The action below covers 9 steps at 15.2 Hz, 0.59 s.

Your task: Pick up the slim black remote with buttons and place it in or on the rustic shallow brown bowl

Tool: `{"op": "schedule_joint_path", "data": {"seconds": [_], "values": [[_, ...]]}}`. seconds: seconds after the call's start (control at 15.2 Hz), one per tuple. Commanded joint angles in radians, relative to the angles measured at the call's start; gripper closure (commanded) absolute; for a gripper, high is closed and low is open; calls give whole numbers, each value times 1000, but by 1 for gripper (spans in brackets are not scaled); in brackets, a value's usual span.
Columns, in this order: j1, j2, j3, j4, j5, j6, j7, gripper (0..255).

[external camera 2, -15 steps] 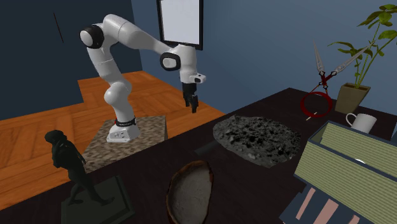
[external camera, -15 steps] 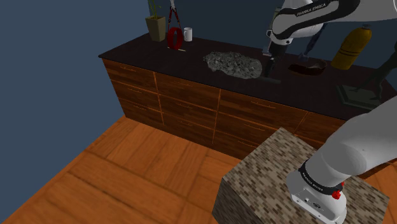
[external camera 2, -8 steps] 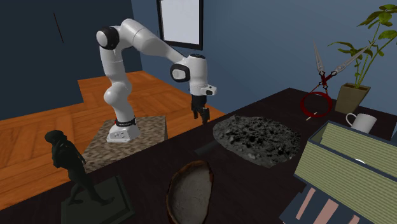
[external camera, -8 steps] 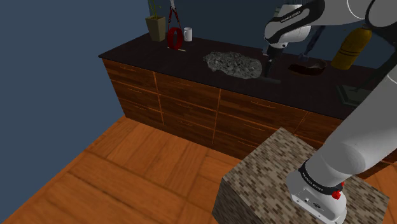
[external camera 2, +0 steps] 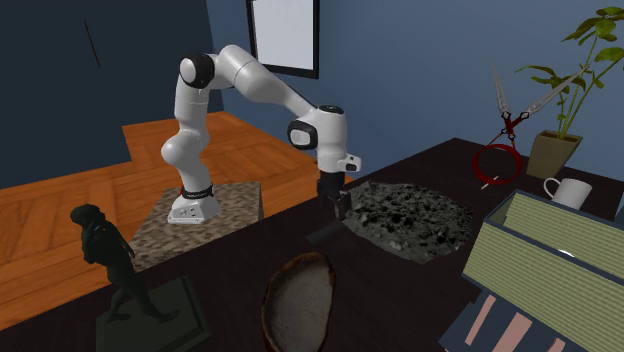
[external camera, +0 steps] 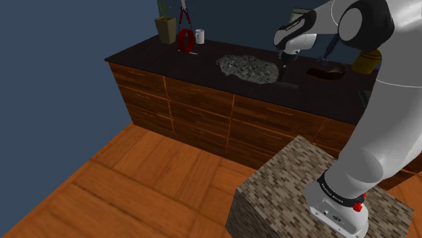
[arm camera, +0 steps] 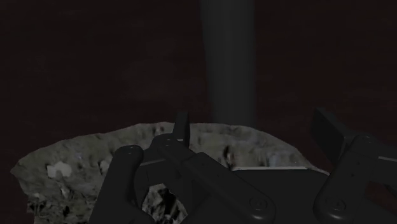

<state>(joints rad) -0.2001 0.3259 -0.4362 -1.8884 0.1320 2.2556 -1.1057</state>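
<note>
You've got the fingers (arm camera: 183,127) spread wide, gripping nothing, hanging just above the slim dark remote (external camera 2: 324,235). Remote lies flat on the table (external camera 2: 400,290), centre of the second exterior frame, just beside the grey rubble mat (external camera 2: 405,215). Brown bowl (external camera 2: 298,300) sits near it, lower centre.

From the shoulder we look down from behind the stand (external camera: 277,189), well back, toward the tabletop (external camera: 203,61). Our second exterior camera sits low and close over that tabletop's far side, facing back at the stand; both views share the grey rubbly patch (external camera: 247,67). At the wrist we look along the hand (arm camera: 252,121), very near that same patch.
</note>
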Motion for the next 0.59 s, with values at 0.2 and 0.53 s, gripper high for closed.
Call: {"op": "schedule_joint_path", "data": {"seconds": [0.2, 0.53], "values": [[-18, 55, 11, 16, 28, 36, -25, 0], [-26, 86, 20, 9, 45, 72, -36, 0]]}}
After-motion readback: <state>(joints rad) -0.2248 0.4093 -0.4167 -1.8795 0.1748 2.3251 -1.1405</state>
